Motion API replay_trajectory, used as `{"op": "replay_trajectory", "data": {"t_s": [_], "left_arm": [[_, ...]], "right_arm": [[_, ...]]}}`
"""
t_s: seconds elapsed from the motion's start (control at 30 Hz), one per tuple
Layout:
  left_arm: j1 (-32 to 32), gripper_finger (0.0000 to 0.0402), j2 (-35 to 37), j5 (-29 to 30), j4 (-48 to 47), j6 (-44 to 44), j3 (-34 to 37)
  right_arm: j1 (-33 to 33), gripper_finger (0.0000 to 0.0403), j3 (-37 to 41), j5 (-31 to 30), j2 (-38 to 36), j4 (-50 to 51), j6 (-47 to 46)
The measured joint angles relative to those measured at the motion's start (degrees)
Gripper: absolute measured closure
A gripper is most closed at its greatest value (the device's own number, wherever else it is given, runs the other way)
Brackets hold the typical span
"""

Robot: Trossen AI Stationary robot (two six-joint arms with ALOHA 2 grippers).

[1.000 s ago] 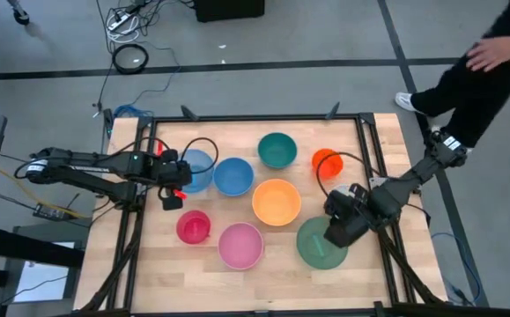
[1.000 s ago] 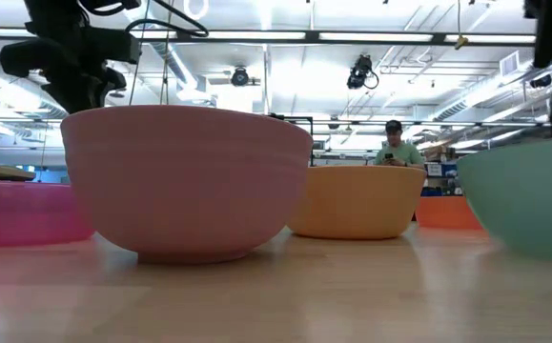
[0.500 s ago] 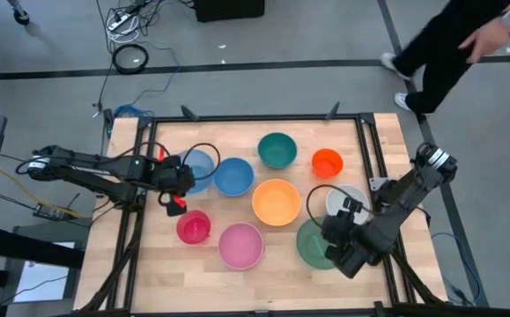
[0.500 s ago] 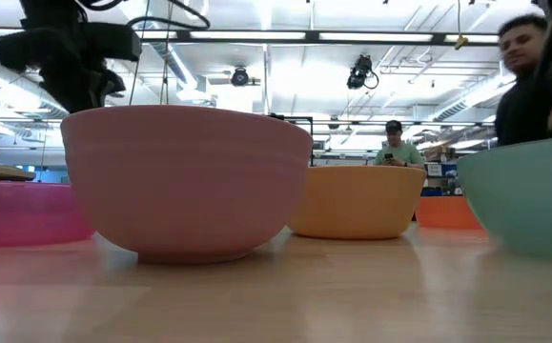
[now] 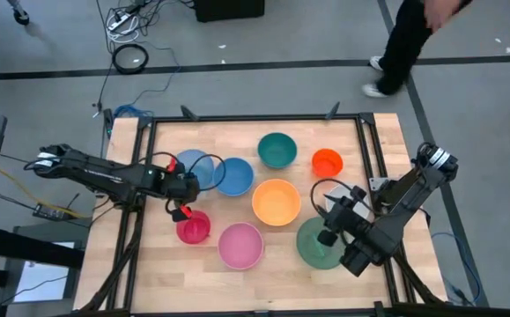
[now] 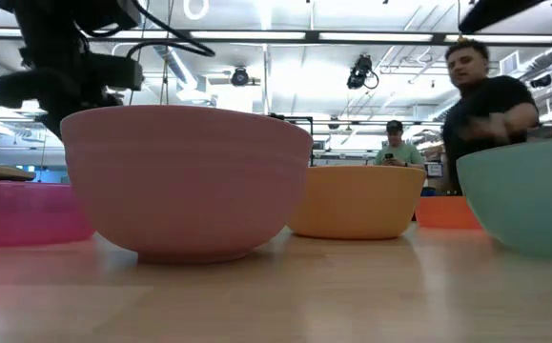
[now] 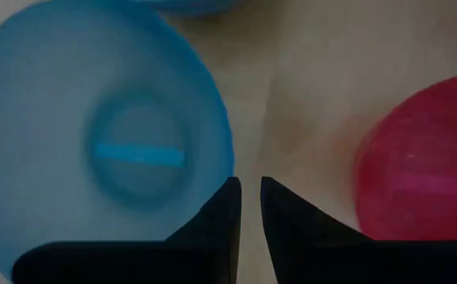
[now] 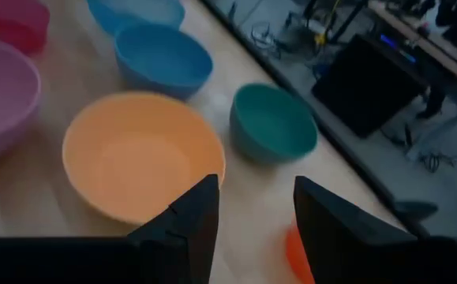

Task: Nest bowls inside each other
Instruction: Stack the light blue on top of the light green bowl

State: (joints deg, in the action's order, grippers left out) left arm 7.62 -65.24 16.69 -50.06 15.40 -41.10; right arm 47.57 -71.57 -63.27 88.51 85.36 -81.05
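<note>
The bowls sit apart on the wooden surface (image 5: 378,132), none inside another: a light blue bowl (image 5: 198,167) and a blue bowl (image 5: 234,176) touching at the left, a teal bowl (image 5: 277,150) and a small orange-red bowl (image 5: 327,162) at the far side, an orange bowl (image 5: 276,202) in the middle, a magenta bowl (image 5: 193,227), a pink bowl (image 5: 240,245) and a green bowl (image 5: 316,244) along the near side. The left hand (image 5: 187,187) hangs between the light blue and magenta bowls, its fingers (image 7: 222,217) nearly together and holding nothing. The right hand (image 5: 332,220) hovers beside the green bowl, fingers (image 8: 189,217) spread apart and empty. A person (image 5: 409,40) walks past beyond the surface
</note>
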Motion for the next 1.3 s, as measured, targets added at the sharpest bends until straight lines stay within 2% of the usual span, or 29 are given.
{"op": "replay_trajectory", "data": {"t_s": [0.2, 0.73, 0.93, 1.17, 1.3], "left_arm": [[0.00, 0.0342, -2.72, 0.85, -0.13, 0.11, 0.09], [-0.04, 0.0342, -8.70, 2.18, 0.84, 0.84, 0.08], [-0.04, 0.0390, -9.10, 2.79, 4.81, -1.33, 0.07], [0.02, 0.0394, -9.10, 4.28, 5.05, -1.20, -0.05], [1.09, 0.0395, -9.10, 5.16, 3.09, -0.15, -2.79]], "right_arm": [[-0.04, 0.0250, 0.00, -2.09, -1.81, -0.02, 0.27], [-0.09, 0.0250, -0.02, -3.08, -2.47, -0.43, 1.68], [-0.08, 0.0250, -0.02, -3.12, -2.47, -0.42, 1.85], [-0.11, 0.0250, -0.04, -3.15, -2.47, -0.42, 2.20], [-0.11, 0.0250, -0.07, -3.15, -2.47, 0.00, 1.93]]}}
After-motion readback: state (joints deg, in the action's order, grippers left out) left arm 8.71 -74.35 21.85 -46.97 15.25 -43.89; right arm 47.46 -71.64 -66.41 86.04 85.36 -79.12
